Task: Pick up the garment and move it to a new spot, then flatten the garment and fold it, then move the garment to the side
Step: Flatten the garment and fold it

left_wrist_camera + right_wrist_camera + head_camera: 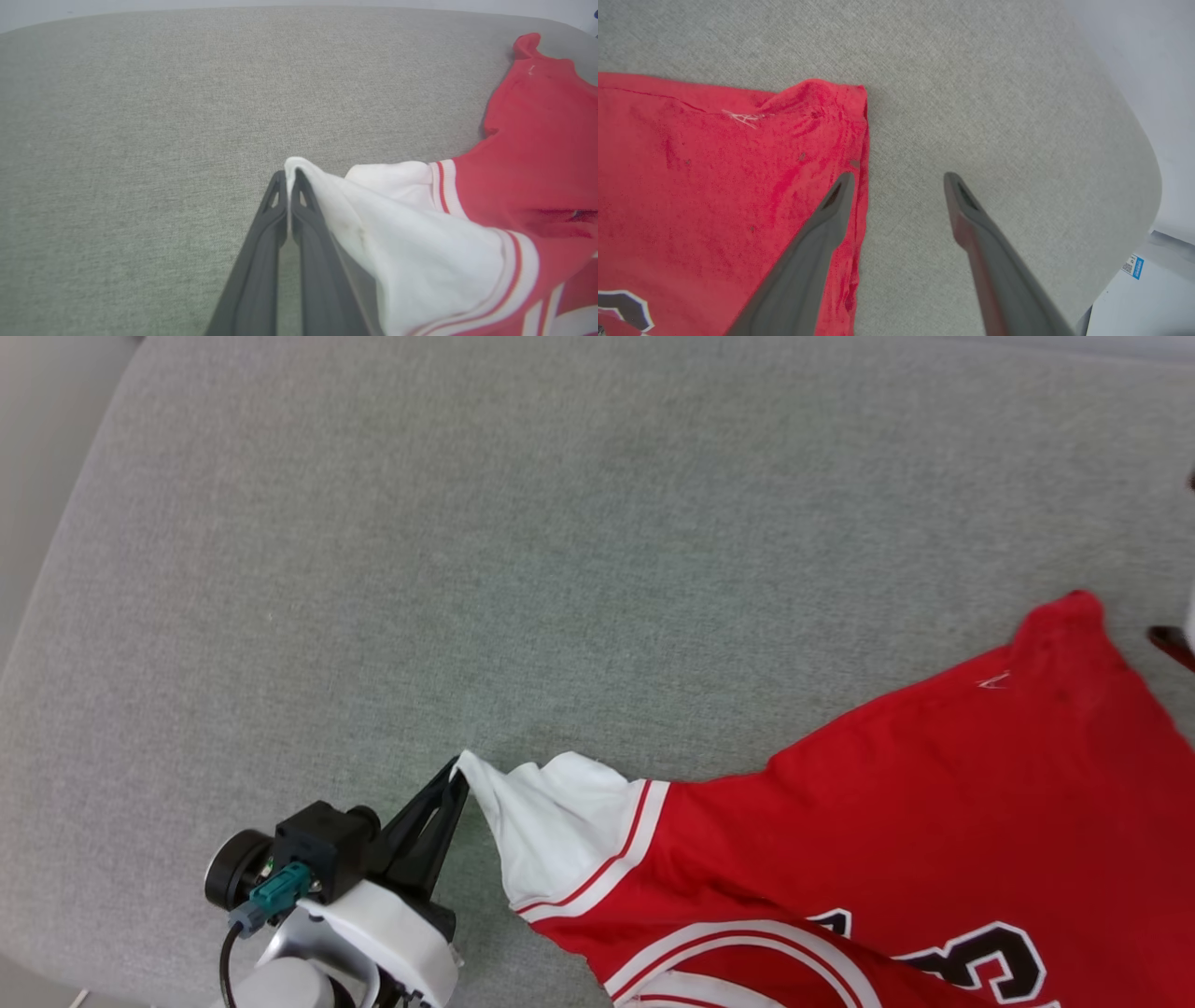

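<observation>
Fingers of the left gripper are pinched tight on the white sleeve tip. From there the garment lies rightward across the grey surface. Right gripper is spread wide and empty, straddling the far red edge.

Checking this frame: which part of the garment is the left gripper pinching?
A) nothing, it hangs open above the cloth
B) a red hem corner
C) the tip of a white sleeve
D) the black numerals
C: the left gripper is shut on the pointed tip of the white sleeve of the garment, with cloth caught between its two dark fingers.
</observation>
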You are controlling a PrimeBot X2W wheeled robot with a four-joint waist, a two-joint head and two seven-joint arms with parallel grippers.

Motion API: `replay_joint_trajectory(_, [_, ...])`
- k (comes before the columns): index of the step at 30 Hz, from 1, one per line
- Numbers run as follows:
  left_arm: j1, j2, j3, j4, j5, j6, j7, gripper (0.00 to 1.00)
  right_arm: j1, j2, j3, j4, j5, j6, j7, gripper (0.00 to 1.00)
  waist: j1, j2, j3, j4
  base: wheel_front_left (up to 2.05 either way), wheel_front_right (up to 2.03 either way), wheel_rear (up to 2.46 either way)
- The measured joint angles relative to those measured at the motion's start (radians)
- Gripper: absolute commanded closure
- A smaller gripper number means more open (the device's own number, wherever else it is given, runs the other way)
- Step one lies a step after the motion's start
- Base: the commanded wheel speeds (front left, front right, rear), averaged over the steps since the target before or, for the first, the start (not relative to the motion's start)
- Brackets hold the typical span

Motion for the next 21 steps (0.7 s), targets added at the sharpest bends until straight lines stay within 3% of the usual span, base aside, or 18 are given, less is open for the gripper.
replay_joint_trajectory(6, [-0.046,-0.027,-0.004,0.009,0.019,-0.011,-0.008,1.00,-0.107,0.088,0.109,0.155,-0.053,0.000,-0.017,0.00,0.0001,0.0000,0.073,0.035,0.00,0.00,0.00])
replay_joint_trajectory(14, [-0.066,-0.041,-0.005,0.036,0.024,-0.020,-0.013,1.00,-0.133,0.084,0.211,0.244,-0.028,-0.002,-0.087,0.00,-0.0001,0.0000,0.113,0.054,0.00,0.00,0.00])
replay_joint_trajectory(15, [-0.066,-0.041,-0.004,0.039,0.024,-0.023,-0.015,1.00,-0.135,0.077,0.223,0.246,-0.022,-0.002,-0.095,0.70,-0.0001,0.0000,0.110,0.054,0.00,0.00,0.00])
replay_joint_trajectory(16, [-0.066,-0.041,-0.003,0.044,0.023,-0.023,-0.016,1.00,-0.136,0.074,0.232,0.248,-0.017,-0.002,-0.107,1.00,-0.0001,0.0000,0.107,0.052,0.00,0.00,0.00])
replay_joint_trajectory(21, [-0.065,-0.032,0.001,0.054,0.020,-0.022,-0.018,1.00,-0.136,0.089,0.254,0.267,0.022,0.000,-0.183,1.00,0.0000,0.0000,0.075,0.038,0.00,0.00,0.00])
